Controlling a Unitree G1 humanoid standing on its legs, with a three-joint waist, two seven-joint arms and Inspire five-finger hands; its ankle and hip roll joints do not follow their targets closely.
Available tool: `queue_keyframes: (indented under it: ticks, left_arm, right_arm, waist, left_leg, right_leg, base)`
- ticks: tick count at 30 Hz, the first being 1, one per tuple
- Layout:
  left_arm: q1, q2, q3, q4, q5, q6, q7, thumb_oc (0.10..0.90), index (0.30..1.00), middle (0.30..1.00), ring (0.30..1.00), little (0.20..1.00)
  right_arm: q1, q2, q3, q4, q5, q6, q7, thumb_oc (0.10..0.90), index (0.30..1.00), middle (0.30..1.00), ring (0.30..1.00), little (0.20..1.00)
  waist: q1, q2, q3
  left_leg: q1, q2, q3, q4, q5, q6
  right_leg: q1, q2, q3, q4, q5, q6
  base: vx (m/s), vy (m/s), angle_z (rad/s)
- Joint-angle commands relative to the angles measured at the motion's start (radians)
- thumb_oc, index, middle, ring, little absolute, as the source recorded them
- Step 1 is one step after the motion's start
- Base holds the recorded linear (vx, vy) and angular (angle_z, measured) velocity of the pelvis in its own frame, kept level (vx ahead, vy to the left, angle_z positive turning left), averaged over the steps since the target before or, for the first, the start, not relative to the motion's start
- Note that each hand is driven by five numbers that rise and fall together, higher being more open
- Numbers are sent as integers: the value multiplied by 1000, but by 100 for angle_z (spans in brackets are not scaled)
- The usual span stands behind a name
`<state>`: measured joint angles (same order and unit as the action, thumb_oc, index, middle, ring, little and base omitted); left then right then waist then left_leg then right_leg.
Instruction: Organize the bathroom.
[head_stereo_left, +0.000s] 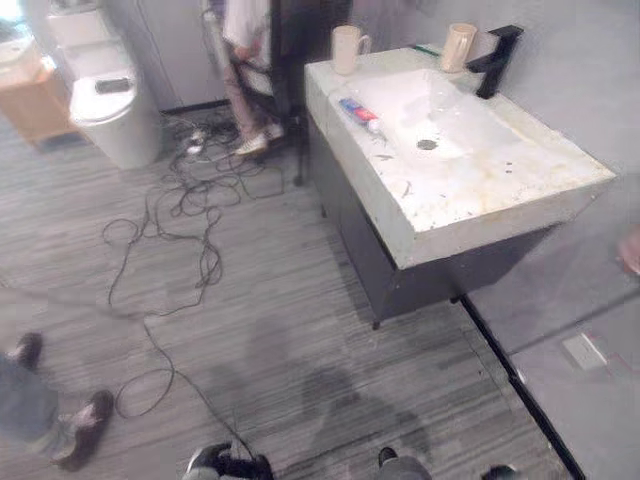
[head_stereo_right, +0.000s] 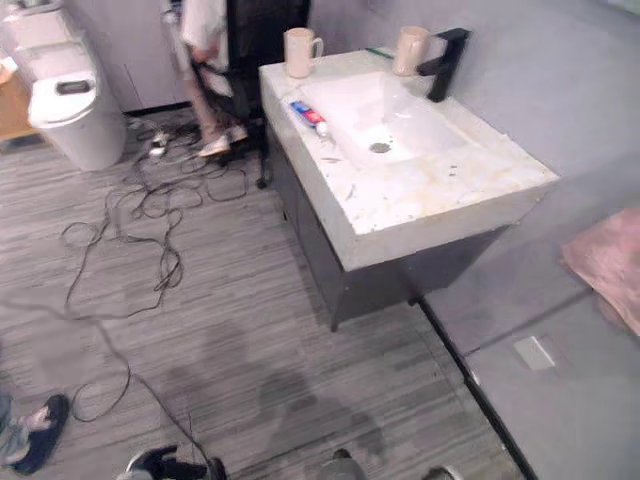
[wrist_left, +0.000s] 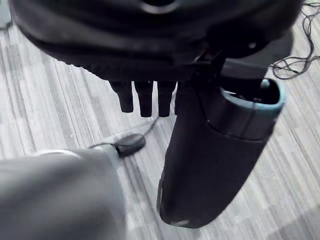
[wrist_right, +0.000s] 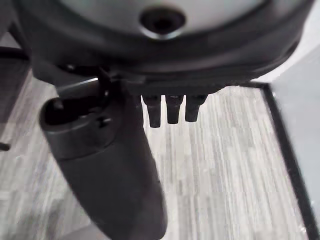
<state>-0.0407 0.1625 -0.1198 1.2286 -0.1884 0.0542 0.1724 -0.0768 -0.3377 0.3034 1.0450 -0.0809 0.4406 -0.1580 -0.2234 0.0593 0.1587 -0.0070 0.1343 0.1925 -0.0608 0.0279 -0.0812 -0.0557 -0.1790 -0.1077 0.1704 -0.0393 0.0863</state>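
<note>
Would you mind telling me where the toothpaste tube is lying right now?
In the left eye view the toothpaste tube lies on the vanity counter, along the left rim of the white basin, nearer than the left cup.

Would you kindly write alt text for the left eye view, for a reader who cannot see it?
A pale vanity sink stands by the wall with two cream mugs at its back edge, a black faucet and a toothpaste tube beside the basin. A white toilet stands across the grey floor, near a seated person.
</note>
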Motion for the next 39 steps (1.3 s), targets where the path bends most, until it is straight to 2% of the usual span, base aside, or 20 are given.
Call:
queue_keyframes:
  ticks: [1,4,6,8,11,13,18,20,21,22,25,28,31,33,34,35,36,37,38,39]
  left_arm:
    - [-1,44,43,-34,-21,-19,35,800,900,900,900,900]
    - [6,62,38,-25,-59,-12,36,800,900,900,900,900]
    - [7,83,32,-24,-102,-8,37,800,900,900,900,900]
    - [-3,95,31,-21,-113,-6,30,800,900,900,900,900]
    - [-39,107,39,-28,-84,4,3,800,900,900,900,900]
    - [-51,95,44,-43,-80,13,5,800,900,900,900,900]
    - [-40,71,22,-79,-132,83,52,800,900,900,900,900]
    - [-38,68,22,-79,-132,92,54,800,900,900,900,900]
    - [-35,55,21,-75,-111,98,60,800,900,900,900,900]
    - [-38,48,15,-76,-90,100,56,800,900,900,900,900]
    - [-38,49,19,-76,-33,84,27,800,900,900,900,900]
    - [-43,56,18,-78,-14,23,8,800,900,900,900,900]
    - [-51,61,23,-86,-31,-11,13,800,900,900,900,900]
    - [-46,69,48,-103,-11,-42,9,800,900,900,900,900]
    - [-44,66,52,-104,-18,-41,12,800,900,900,900,900]
    - [-41,64,52,-109,-33,-31,15,800,900,900,900,900]
    - [-39,61,41,-114,-66,-9,20,800,900,900,900,900]
    - [-39,61,41,-114,-66,-9,20,800,900,900,900,900]
    - [-40,62,21,-115,-107,10,33,800,900,900,900,900]
    - [-38,62,1,-115,-135,21,47,800,900,900,900,900]
  right_arm:
    - [20,-81,12,7,-145,-22,34,800,900,900,900,900]
    - [26,-92,8,-14,-222,-57,68,800,900,900,900,900]
    - [30,-104,10,-27,-252,-79,94,800,900,900,900,900]
    - [23,-107,20,-23,-246,-79,103,800,900,900,900,900]
    - [6,-98,31,-11,-202,-60,84,800,900,900,900,900]
    - [12,-97,22,0,-213,-57,88,800,900,900,900,900]
    - [42,-103,14,1,-291,-37,166,800,900,900,900,900]
    - [45,-103,14,5,-301,-39,177,800,900,900,900,900]
    - [46,-106,1,20,-299,-40,207,800,900,900,900,900]
    - [49,-108,-6,30,-276,-41,211,800,900,900,900,900]
    - [52,-104,-12,34,-201,-56,196,800,900,900,900,900]
    - [38,-100,-4,25,-118,-64,161,800,900,900,900,900]
    - [29,-97,11,13,-68,-89,109,800,900,900,900,900]
    - [30,-93,9,-6,-16,-106,50,800,900,900,900,900]
    - [30,-90,11,-6,-14,-108,37,800,900,900,900,900]
    - [32,-86,10,-4,-25,-107,24,800,900,900,900,900]
    - [34,-86,15,-3,-37,-101,3,800,900,900,900,900]
    - [34,-86,15,-3,-37,-101,3,800,900,900,900,900]
    - [32,-87,33,-6,-45,-84,-4,800,900,900,900,900]
    - [33,-86,43,-14,-55,-73,-3,800,900,900,900,900]
  waist:
    - [-20,65,-2]
    - [-17,81,5]
    - [-17,99,26]
    - [-21,102,37]
    - [-50,87,70]
    - [-65,70,70]
    - [-79,54,46]
    - [-78,53,39]
    - [-81,51,31]
    - [-96,59,38]
    - [-109,70,49]
    - [-115,63,59]
    - [-109,43,78]
    - [-99,-1,93]
    - [-98,-7,87]
    - [-93,-7,78]
    - [-85,1,54]
    - [-84,1,53]
    - [-66,6,33]
    - [-51,6,27]
  left_leg:
    - [-134,-18,-70,122,27,35]
    - [-148,-60,-62,132,-7,63]
    - [-145,-80,-43,144,-46,81]
    - [-133,-90,-33,134,-53,85]
    - [-112,-144,-6,108,-51,97]
    - [-117,-200,19,115,-71,115]
    - [-59,-251,1,52,-67,115]
    - [-54,-258,-7,44,-63,113]
    - [-47,-284,-42,48,-68,110]
    - [-55,-289,-52,98,-93,108]
    - [-69,-254,-21,309,-124,100]
    - [-156,-191,-33,662,103,12]
    - [-256,-139,-13,779,90,13]
    - [-328,-54,-45,704,71,40]
    - [-323,-45,-52,663,57,52]
    - [-292,-45,-73,512,50,60]
    - [-227,-44,-118,307,55,51]
    - [-226,-45,-117,302,59,51]
    - [-168,-16,-165,170,81,27]
    - [-165,9,-216,145,109,10]
  right_leg:
    - [-75,-13,16,44,-16,92]
    - [-119,-54,77,120,39,82]
    - [-215,-85,130,250,135,61]
    - [-246,-72,132,236,143,56]
    - [-220,5,81,-2,118,79]
    - [-211,35,62,-129,172,98]
    - [-279,150,-13,-60,163,90]
    - [-284,169,-15,-47,151,81]
    - [-271,219,4,-34,120,56]
    - [-272,217,30,-20,118,44]
    - [-255,170,3,44,64,21]
    - [-199,162,9,30,43,-13]
    - [-170,153,6,26,28,-32]
    - [-117,149,17,-16,53,-40]
    - [-112,146,17,-26,55,-39]
    - [-108,142,19,-36,60,-28]
    - [-115,136,35,-55,70,-4]
    - [-117,136,37,-56,72,-4]
    - [-119,123,60,-79,84,25]
    - [-114,115,76,-94,85,37]
  base:
    - [342,363,-69]
    - [419,407,-44]
    - [263,300,-85]
    - [193,165,-57]
    - [245,120,-28]
    - [330,115,-11]
    - [431,6,-14]
    - [421,-70,-50]
    - [648,-146,-60]
    - [723,-165,-64]
    - [430,-172,-20]
    - [258,-215,52]
    - [220,-110,9]
    - [336,-19,-47]
    - [359,164,-56]
    - [515,354,-62]
    - [429,316,-79]
    - [539,410,-106]
    - [408,295,-107]
    - [509,375,-146]
